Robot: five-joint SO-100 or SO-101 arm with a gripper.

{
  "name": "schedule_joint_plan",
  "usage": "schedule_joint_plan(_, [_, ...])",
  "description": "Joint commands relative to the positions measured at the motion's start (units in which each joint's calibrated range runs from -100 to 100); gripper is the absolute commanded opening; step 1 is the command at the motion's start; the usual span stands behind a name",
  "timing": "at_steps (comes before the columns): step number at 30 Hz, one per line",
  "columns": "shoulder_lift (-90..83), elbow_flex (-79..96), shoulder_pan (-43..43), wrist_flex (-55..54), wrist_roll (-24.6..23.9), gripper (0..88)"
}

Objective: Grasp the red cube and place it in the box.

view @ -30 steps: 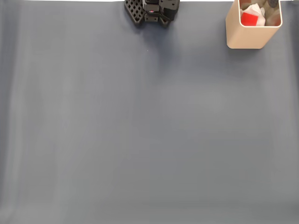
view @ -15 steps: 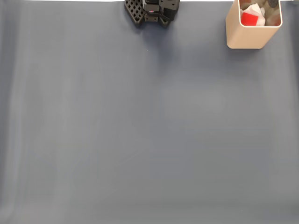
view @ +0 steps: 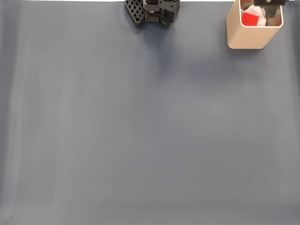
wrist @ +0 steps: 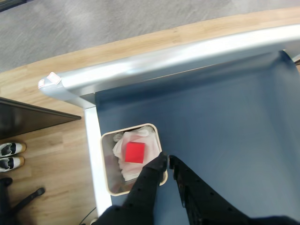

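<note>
The red cube [view: 250, 18] lies inside the tan box [view: 248, 40] at the far right corner of the fixed view, on crumpled white paper. Seen from the wrist view, the red cube [wrist: 135, 152] rests flat in the box [wrist: 106, 168], apart from my gripper [wrist: 167, 158]. The black fingers are above the box's right rim, tips close together and holding nothing. A dark part of the gripper [view: 270, 2] shows at the top edge of the fixed view, over the box.
The arm's black base [view: 152, 10] stands at the back middle of the blue-grey mat [view: 140, 131]. In the wrist view a metal table edge [wrist: 187, 51] runs just beyond the box, with wooden floor and shoes [wrist: 9, 155] past it.
A dark part of the gripper has come into view at the top edge over the box. The red cube stays in the box, nearly unmoved.
</note>
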Motion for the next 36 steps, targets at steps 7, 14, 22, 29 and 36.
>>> schedule_joint_plan(7, [-2.7,-0.5,14.4,-4.7,2.9,0.2])
schedule_joint_plan(14, [-2.8,0.3,25.6,-8.1,3.5,0.2])
schedule_joint_plan(22, [-2.8,2.6,37.9,-10.4,3.7,0.2])
schedule_joint_plan(29, [-3.1,4.7,44.7,-13.0,2.5,0.2])
schedule_joint_plan(36, [-4.3,8.6,50.3,-15.2,1.2,0.2])
